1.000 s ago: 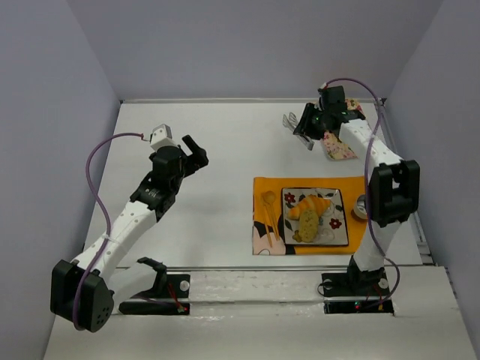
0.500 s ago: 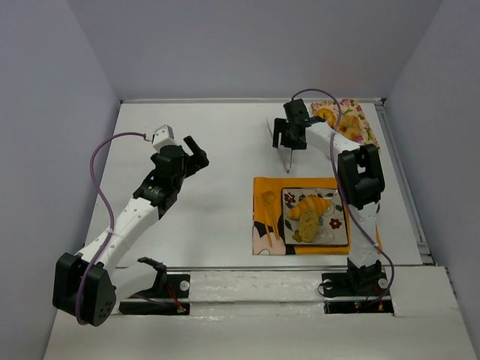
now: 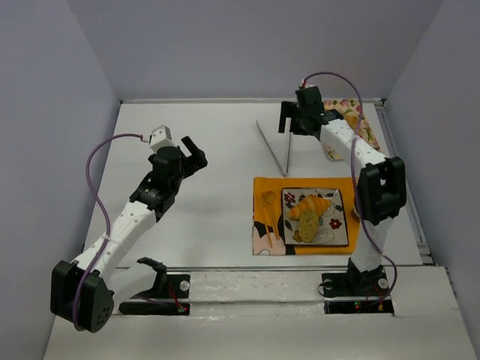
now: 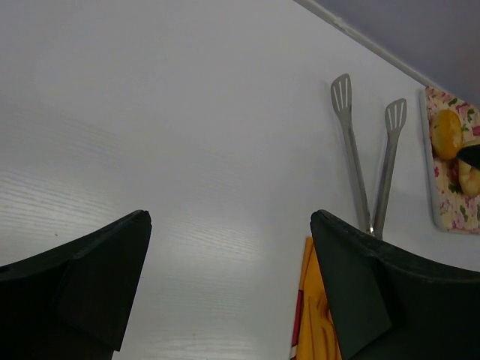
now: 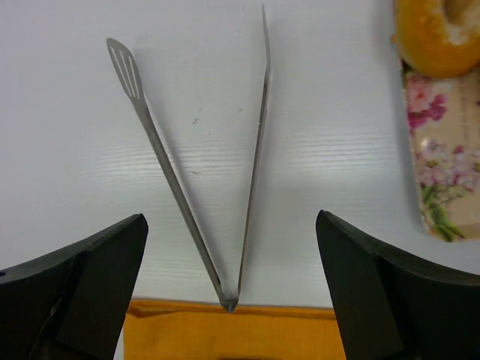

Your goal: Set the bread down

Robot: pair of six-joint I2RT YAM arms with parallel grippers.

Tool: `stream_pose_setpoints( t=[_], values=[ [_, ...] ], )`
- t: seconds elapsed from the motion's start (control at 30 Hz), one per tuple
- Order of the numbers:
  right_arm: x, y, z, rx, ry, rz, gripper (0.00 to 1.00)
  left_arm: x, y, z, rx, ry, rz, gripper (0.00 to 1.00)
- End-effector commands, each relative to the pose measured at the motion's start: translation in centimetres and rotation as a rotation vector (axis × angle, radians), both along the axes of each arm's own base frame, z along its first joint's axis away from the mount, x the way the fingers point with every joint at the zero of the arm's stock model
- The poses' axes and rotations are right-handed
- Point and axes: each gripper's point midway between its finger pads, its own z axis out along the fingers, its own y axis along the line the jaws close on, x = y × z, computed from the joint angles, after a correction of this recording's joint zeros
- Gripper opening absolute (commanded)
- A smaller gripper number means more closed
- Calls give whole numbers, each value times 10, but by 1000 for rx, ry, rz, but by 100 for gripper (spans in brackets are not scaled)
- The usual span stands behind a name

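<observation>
Looking down from the top camera, I see the croissant (image 3: pixel 309 205), golden and ridged with tapered ends, lying on a square flowered plate (image 3: pixel 339 234). It touches the flatter, tan-green speckled slice (image 3: pixel 306 228). The plate sits on an orange mat (image 3: pixel 262 191) toward the near right of the table (image 3: pixel 217 210). Both pieces were already on the plate a moment ago. Thin metal tongs (image 3: pixel 274 146) lie flat just past the mat's far edge, sprung into a V. The right pincer (image 3: pixel 294 126) hangs over them. The left pincer (image 3: pixel 193 150) is parked over the table's left half, well apart from the bread, which looks like deliberate clearance.

On the left wrist camera, the 2 dark fingers stand wide apart with only bare white table between them, so this pincer holds nothing. Beyond it the slotted tong blades point at the far edge. A floral tray (image 4: pixel 450 187) at the far right carries a round bun (image 4: pixel 448 131).

On the right wrist camera, the fingers are spread as wide as I ever see them, and they grip nothing. The tongs rest on the table below, hinge at the mat's edge. A glazed ring pastry (image 5: pixel 439 30) sits on the tray.
</observation>
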Motion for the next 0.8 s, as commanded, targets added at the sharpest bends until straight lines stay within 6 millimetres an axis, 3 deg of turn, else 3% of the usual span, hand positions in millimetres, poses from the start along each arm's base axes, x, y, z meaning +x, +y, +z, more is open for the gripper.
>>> stream_pose_setpoints(
  t=[0.0, 0.03, 0.07, 0.1, 0.13, 0.17, 0.3, 0.37, 0.4, 0.43, 0.5, 0.67, 0.77],
  values=[
    [-32, -30, 98, 23, -214, -96, 100, -5, 18, 37, -25, -100, 82, 99],
    [-44, -38, 100, 22, -221, -119, 100, -8, 23, 42, -32, -116, 100, 99],
    [-64, -50, 128, 58, -292, -173, 100, -10, 27, 42, -32, -121, 120, 99],
    [-86, -60, 97, 37, -236, -190, 100, -15, 29, 36, -28, -98, 128, 99],
    [-100, -65, 94, 66, -242, -226, 100, -18, 31, 36, -36, -103, 131, 99],
    [-129, -78, 85, 79, -249, -266, 100, -20, 30, 36, -59, -107, 135, 99],
    [-187, -97, 52, 160, -250, -346, 100, -24, 29, 28, -80, -106, 128, 99],
    [-204, -105, 46, 169, -265, -362, 100, -25, 29, 26, -78, -96, 131, 99],
    [-213, -110, 56, 192, -316, -371, 100, -26, 30, 23, -79, -89, 134, 99],
    [-221, -114, 46, 191, -312, -385, 100, -26, 29, 19, -80, -78, 133, 99],
    [-230, -123, 58, 215, -379, -408, 100, -27, 23, 15, -95, -65, 107, 99],
    [-239, -131, 70, 203, -443, -402, 100, -28, 21, 1, -93, -27, 99, 99],
    [-239, -132, 76, 179, -453, -385, 100, -27, 21, 3, -95, -32, 104, 99]
  ],
)
